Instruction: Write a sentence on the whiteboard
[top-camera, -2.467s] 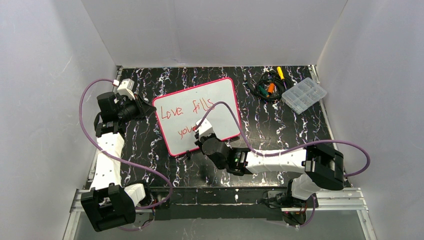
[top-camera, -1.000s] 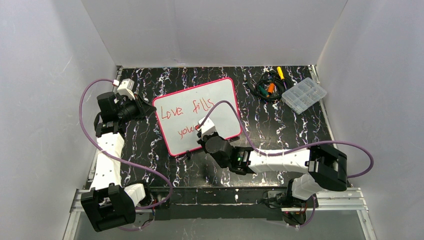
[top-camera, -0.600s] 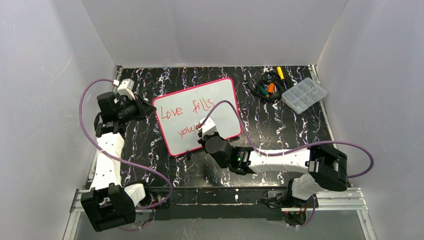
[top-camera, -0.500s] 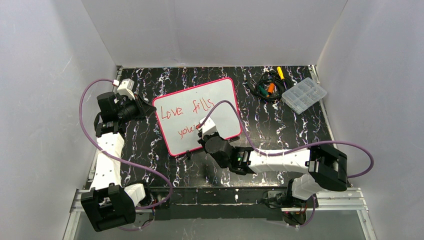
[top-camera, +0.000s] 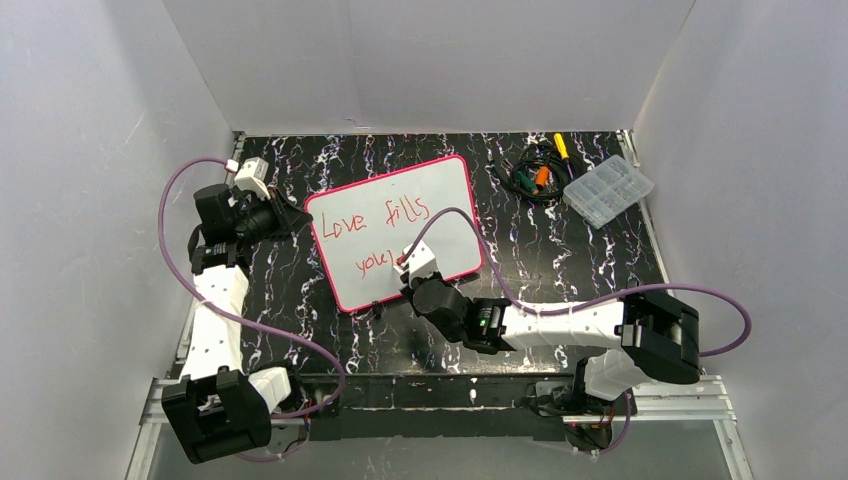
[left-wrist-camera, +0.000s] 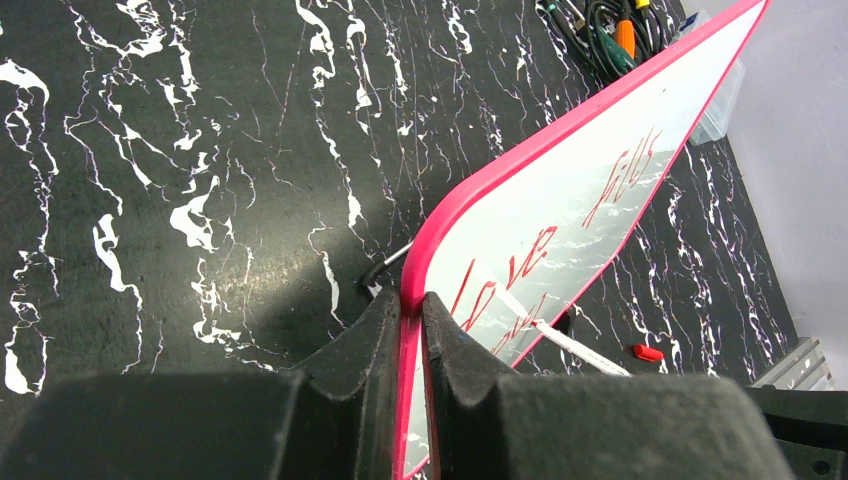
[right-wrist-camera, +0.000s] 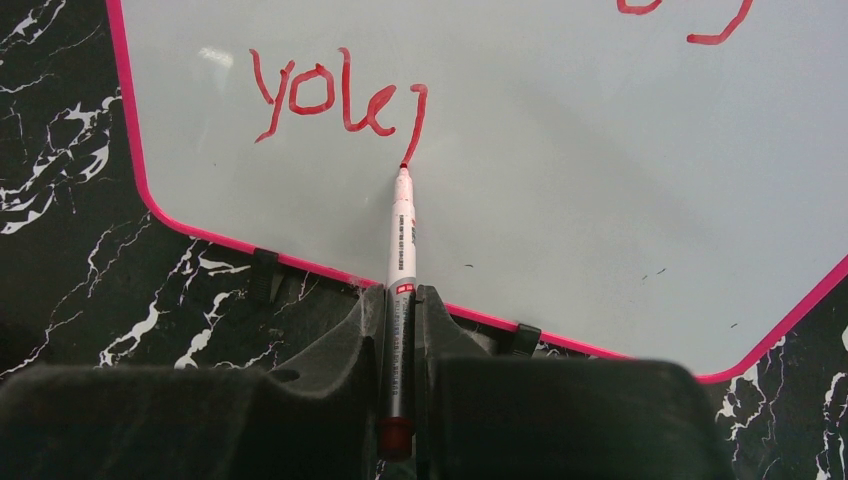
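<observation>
Gripping whiteboard (left-wrist-camera: 600, 170) edge, left claw (left-wrist-camera: 411, 305), right wrist view reveals marker (right-wrist-camera: 401, 235) on sentence (right-wrist-camera: 345, 102)

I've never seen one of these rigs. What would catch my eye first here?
The pink-rimmed whiteboard at the table's middle stands out, with red handwriting reading "Love fills" and a second line just begun. The right gripper holds a marker, tip at the last stroke, while the left gripper pinches the board's rim.

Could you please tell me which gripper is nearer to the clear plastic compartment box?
Right. The right gripper holds a marker on the whiteboard, left of the box; the left gripper clamps the whiteboard's left edge, farther away.
</observation>
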